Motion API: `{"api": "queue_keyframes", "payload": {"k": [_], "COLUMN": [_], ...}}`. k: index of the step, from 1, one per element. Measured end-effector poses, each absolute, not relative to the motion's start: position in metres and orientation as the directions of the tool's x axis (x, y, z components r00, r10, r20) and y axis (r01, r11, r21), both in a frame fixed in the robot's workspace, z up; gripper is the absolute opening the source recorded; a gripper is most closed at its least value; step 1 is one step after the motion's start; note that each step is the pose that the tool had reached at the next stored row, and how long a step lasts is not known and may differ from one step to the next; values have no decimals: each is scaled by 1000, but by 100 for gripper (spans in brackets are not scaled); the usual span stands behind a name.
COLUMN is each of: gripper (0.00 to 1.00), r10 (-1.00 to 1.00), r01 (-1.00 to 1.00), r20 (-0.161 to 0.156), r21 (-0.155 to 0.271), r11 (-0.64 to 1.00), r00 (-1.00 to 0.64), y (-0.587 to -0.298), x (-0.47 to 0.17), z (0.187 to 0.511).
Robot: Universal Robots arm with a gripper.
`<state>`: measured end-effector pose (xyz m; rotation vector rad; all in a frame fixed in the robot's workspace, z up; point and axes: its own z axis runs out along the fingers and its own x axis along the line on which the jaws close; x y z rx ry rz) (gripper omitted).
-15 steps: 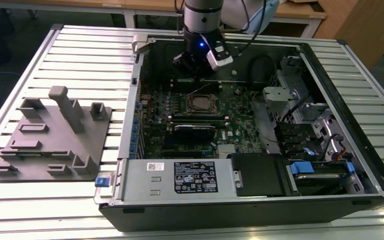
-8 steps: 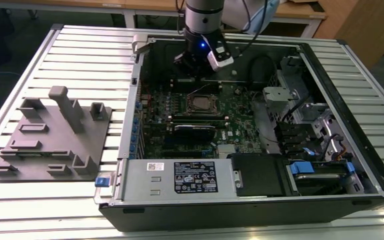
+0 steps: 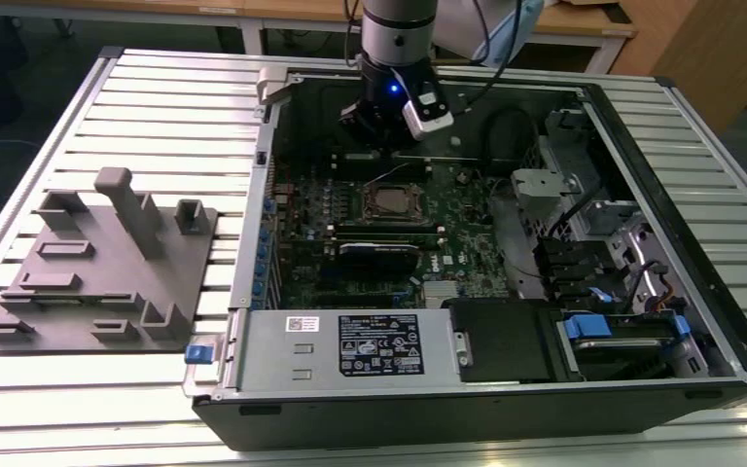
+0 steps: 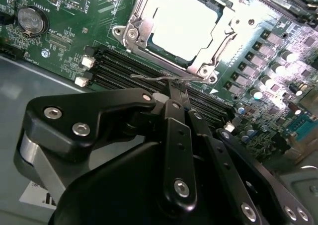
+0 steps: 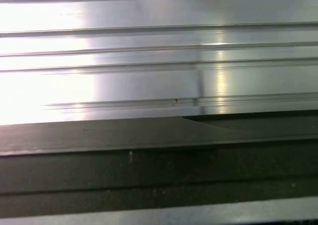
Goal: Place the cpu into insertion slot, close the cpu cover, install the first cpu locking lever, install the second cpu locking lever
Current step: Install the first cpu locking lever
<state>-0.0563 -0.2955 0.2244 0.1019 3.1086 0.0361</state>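
Black gripper (image 4: 176, 93), fingers pinched together, touches a locking lever (image 4: 154, 78) beside the cpu cover (image 4: 144, 24).

Your gripper (image 4: 177, 93) hides its own fingertips behind its black linkage in the second wrist view; glare whites out the cpu (image 4: 185, 24) top.

The white-on-black label (image 3: 379, 344) on the power supply box (image 3: 347, 342) carries print (too small to read).
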Motion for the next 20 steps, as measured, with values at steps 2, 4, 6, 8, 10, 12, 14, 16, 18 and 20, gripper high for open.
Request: {"api": "queue_keyframes", "payload": {"k": [2, 4, 6, 8, 10, 12, 14, 16, 18, 20], "gripper": [10, 10, 10, 10, 10, 10, 10, 10, 10, 10], "r10": [66, 66, 66, 66, 66, 66, 66, 66, 66, 66], "r01": [65, 65, 65, 65, 65, 65, 65, 65, 65, 65], "r20": [-30, -30, -30, -30, -30, -30, -30, -30, -30, -30], "r21": [28, 29, 29, 29, 29, 29, 29, 28, 28, 28], "r11": [997, 997, 997, 997, 997, 997, 997, 997, 997, 997], "r00": [-997, -997, -997, -997, -997, -997, -997, -997, -997, -997], "y": [-295, -295, -296, -295, -295, -295, -295, -295, -295, -295], "x": [-55, -54, -53, -53, -52, -50, -49, -49, -49, -49], "z": [224, 224, 224, 224, 224, 224, 224, 224, 224, 224]}}
